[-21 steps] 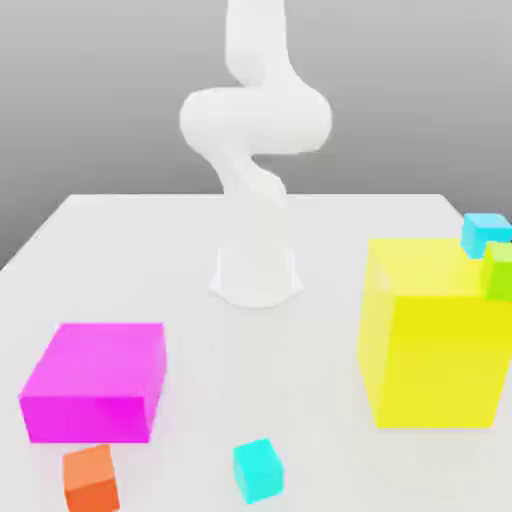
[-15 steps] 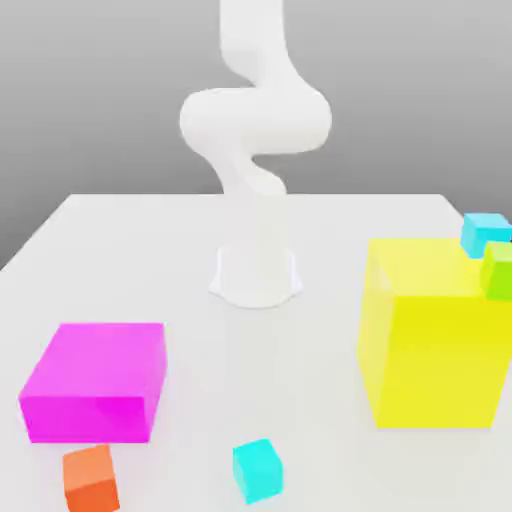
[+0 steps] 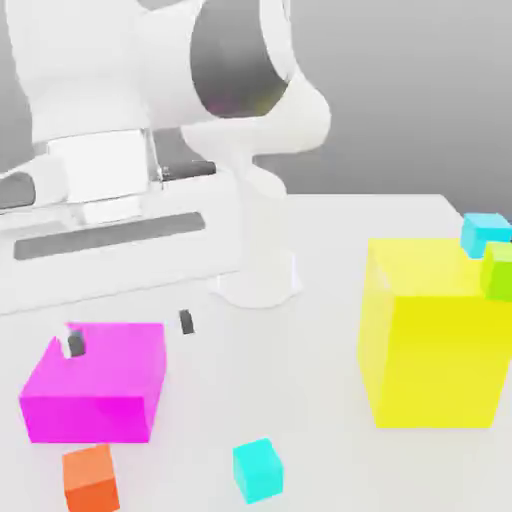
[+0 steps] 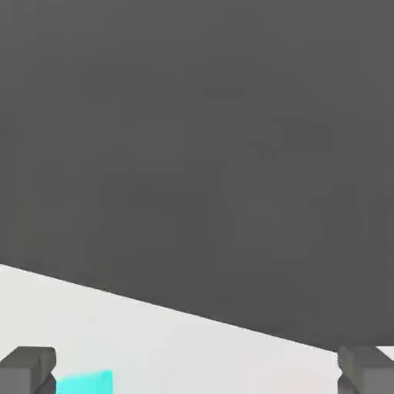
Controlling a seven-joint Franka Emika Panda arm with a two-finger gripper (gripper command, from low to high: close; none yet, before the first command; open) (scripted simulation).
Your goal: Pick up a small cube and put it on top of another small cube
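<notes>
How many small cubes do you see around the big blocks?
4. In the exterior view: an orange cube before the magenta block, a cyan one near the middle, and cyan and green ones at right. Others may be hidden.

In the exterior view, the bench (image 3: 310, 390) is white and very bright, with a straight far edge. Behind it is a plain grey background (image 3: 400, 110), which becomes darker going down.

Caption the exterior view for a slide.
Tool open, nothing held, above a table with orange and cyan cubes.
</notes>
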